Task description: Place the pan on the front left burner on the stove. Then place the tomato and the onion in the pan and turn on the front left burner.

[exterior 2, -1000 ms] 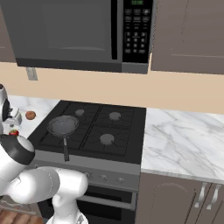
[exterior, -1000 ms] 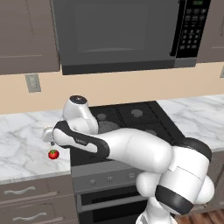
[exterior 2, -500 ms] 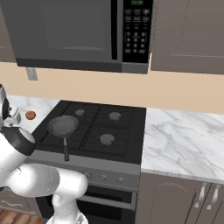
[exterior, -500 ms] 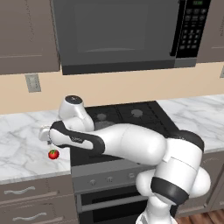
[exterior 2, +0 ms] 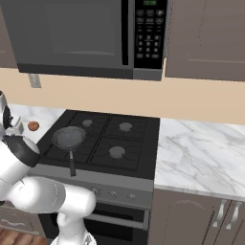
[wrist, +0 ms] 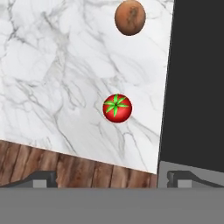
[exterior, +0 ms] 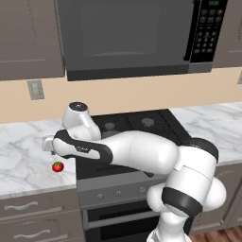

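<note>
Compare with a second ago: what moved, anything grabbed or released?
Only the arm moved: it stretched further left over the marble counter, bringing the open gripper above the tomato. Nothing was grabbed or released. The tomato and onion stayed on the counter, and the pan stayed on the front left burner of the stove.
</note>
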